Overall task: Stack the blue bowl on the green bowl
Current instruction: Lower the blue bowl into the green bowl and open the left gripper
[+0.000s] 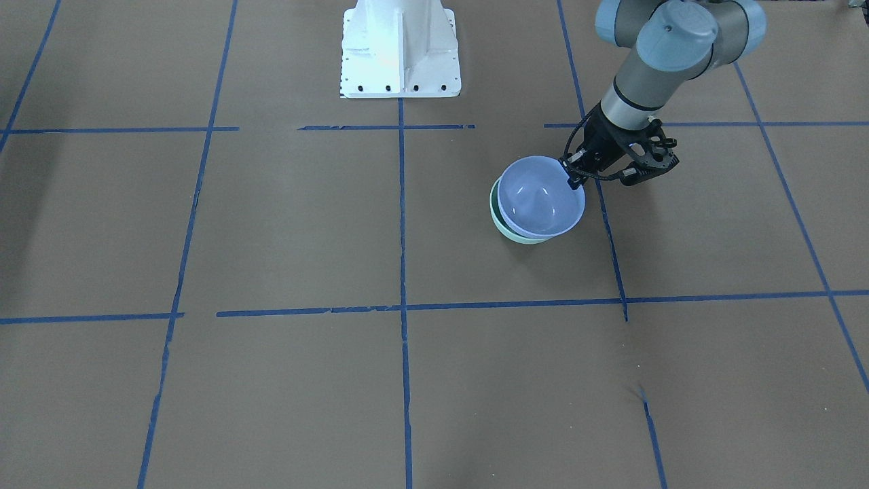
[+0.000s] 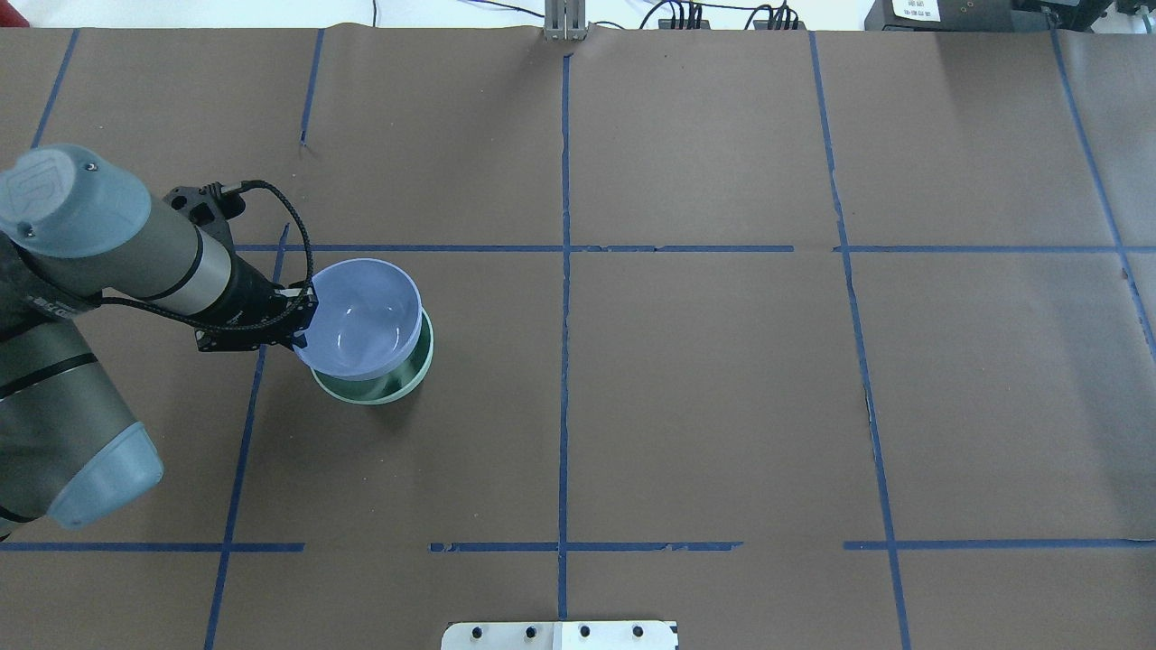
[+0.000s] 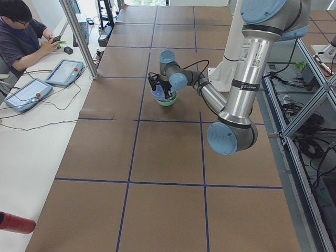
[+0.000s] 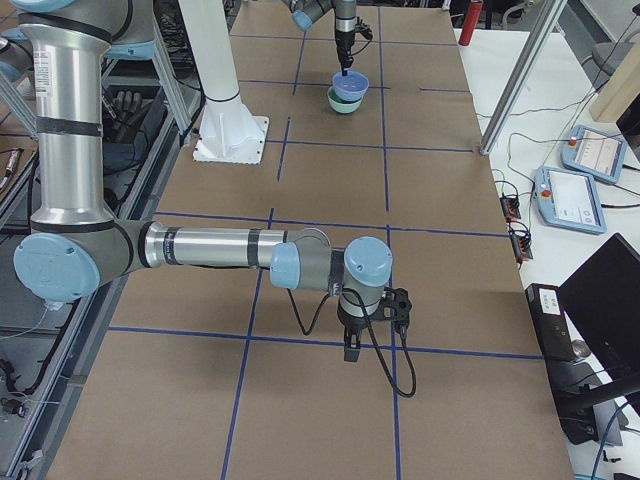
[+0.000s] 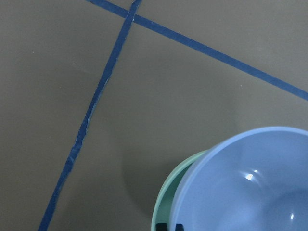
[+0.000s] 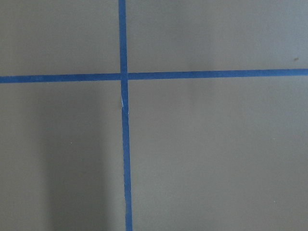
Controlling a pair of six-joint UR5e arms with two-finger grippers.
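Blue bowl [image 2: 361, 311] atop green bowl [image 2: 379, 393]; left gripper [image 2: 300, 327] pinching blue rim; right gripper [image 4: 351, 352] open and empty.

I'm in a robotics lab: my tabletop [image 2: 704, 406] is papered brown with a blue tape grid [image 2: 564, 361], teach pendants [image 3: 64, 72] and an operator [image 3: 21, 32] right alongside.

Readable text: none.
White label [image 2: 914, 7] past the tabletop [image 2: 704, 388] far edge and the pendant screens [image 4: 586, 152] are too small to read. Embossed mark on arm joint cap [image 2: 54, 194]: unclear.
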